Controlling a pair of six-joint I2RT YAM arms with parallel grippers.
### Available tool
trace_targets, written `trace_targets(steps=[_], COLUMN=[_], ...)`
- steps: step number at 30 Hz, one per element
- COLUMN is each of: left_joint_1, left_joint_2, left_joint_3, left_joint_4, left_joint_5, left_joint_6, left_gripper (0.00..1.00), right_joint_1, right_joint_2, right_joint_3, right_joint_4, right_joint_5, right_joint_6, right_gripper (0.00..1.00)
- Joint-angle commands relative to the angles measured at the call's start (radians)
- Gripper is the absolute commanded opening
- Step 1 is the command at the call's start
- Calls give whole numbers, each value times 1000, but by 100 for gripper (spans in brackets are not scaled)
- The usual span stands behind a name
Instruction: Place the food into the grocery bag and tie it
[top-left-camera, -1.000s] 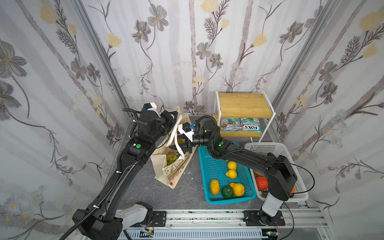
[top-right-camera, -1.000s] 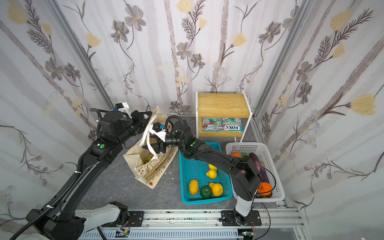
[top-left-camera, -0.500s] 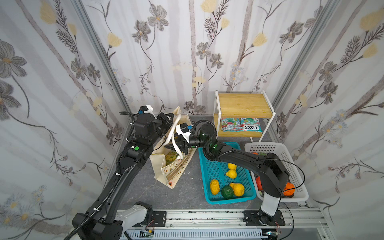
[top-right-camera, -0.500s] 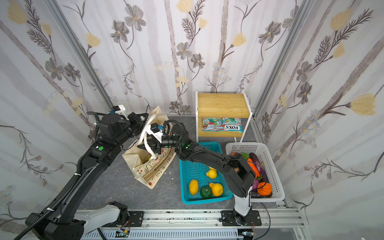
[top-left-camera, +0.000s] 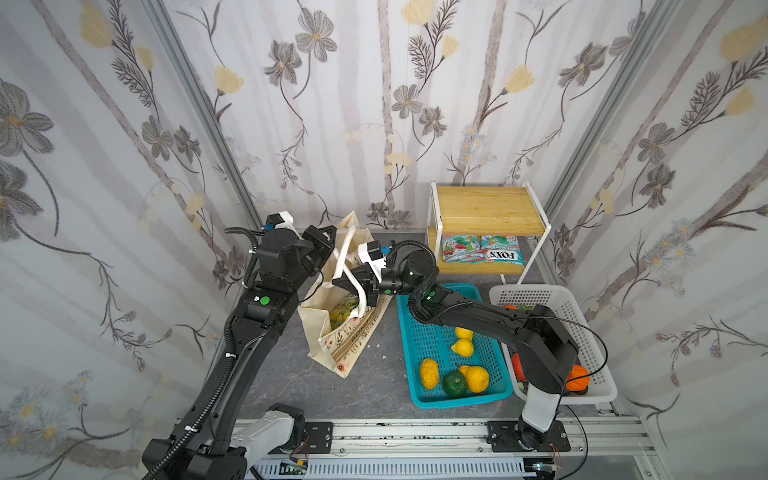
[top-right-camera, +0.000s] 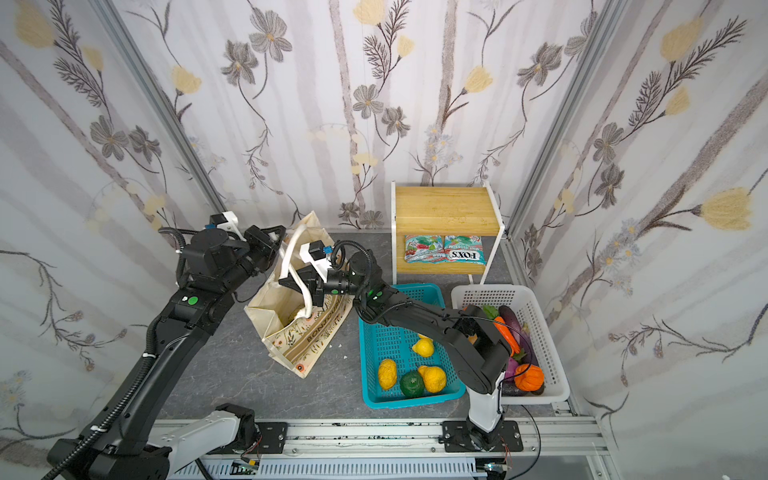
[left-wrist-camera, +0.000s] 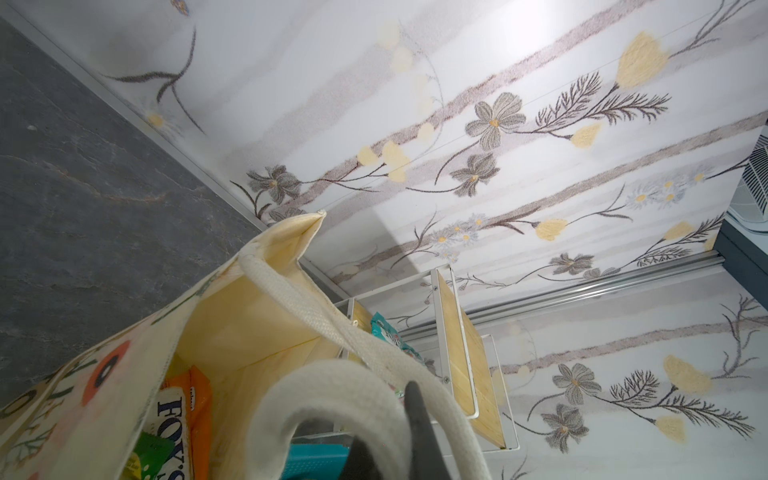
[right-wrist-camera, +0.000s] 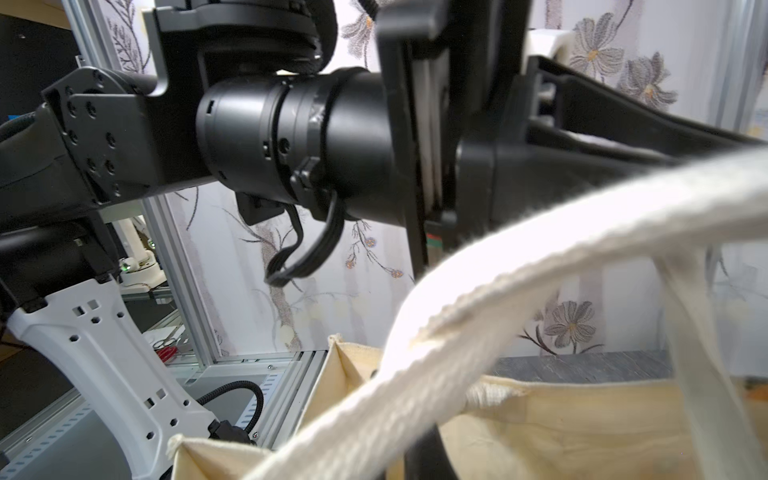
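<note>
Left wrist: tote (left-wrist-camera: 249, 328) holds orange packet (left-wrist-camera: 188, 415) (green packet (left-wrist-camera: 153, 454) beside).

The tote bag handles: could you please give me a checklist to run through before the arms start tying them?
1. Left gripper shut on one white handle: ok.
2. Right gripper shut on the other handle: ok, as far as the top views show.
3. Orange packet and green packet inside the tote: ok.
4. Rest of the food inside: cannot tell.
5. Grippers apart, not touching, over the tote's mouth: ok.
</note>
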Motion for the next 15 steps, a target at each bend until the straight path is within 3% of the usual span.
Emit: trace_targets(steps=[1, 9, 15], left_joint_1=[50, 160, 250], left_joint_2=[-12, -40, -94], left_joint_3=[26, 25, 14], left_joint_4=[36, 37, 42], left_joint_5=[3, 35, 26], left_joint_6=[12, 19, 113], left_gripper=[0, 0, 0], right_joint_1=[-7, -18, -54], right_joint_2=[-46, -59, -41], right_joint_3=[-2, 172, 311], right_joint_4=[-160, -658, -741], right_joint_5=[96, 373, 479], right_joint_6=[-75, -209, -78], right_gripper=[0, 0, 0])
